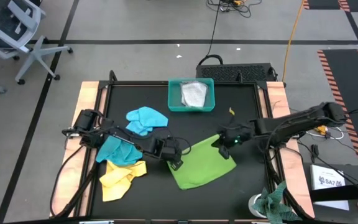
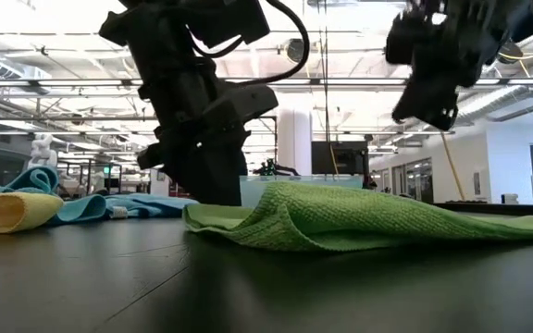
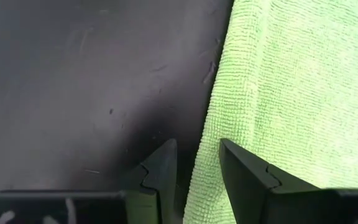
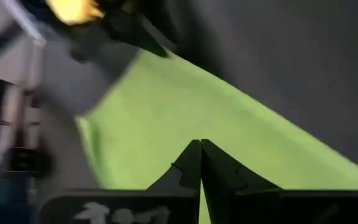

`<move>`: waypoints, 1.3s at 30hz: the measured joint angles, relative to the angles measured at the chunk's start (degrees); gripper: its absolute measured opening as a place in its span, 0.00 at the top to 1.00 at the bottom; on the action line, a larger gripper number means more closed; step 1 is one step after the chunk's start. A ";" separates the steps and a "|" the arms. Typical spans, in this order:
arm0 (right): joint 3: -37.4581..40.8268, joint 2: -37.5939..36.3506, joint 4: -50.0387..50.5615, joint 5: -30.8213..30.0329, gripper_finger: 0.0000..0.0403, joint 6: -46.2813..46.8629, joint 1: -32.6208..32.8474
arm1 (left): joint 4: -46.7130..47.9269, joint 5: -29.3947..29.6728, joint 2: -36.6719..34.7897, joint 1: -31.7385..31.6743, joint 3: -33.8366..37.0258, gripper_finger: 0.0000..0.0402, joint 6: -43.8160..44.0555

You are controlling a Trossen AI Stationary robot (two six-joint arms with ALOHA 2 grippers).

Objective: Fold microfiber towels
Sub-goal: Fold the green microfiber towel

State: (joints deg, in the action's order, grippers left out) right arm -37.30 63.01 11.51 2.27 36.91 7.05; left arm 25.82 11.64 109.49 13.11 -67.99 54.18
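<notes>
Lime green towel (image 1: pixel 202 164) lies nearly flat on the table (image 1: pixel 241 106) just below the teal tray (image 1: pixel 174 104); left hand (image 3: pixel 196 171), spread, straddles its edge, right hand (image 4: pixel 201 163) pressed together above it; grip the hem squarely before lifting

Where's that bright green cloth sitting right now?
In the high view the lime green towel lies flat on the table's front middle, between the two arms, right of the yellow towel and in front of the teal tray.
</notes>
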 joint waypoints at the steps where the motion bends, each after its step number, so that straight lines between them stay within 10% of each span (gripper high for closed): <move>1: 0.00 -0.37 -0.73 0.65 1.00 0.72 0.44 | 0.00 0.00 0.00 0.18 0.00 0.70 0.35; 25: -0.02 19.91 -1.97 1.06 1.00 13.45 12.26 | -13.62 -8.51 0.00 8.42 0.00 0.70 9.49; 39: -0.20 22.77 -1.47 0.87 1.00 3.93 10.04 | -5.51 -7.08 0.00 8.51 0.00 0.70 9.44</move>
State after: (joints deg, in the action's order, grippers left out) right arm -37.50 85.78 10.04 3.14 40.84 17.09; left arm 20.32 4.56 109.49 21.62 -67.99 63.62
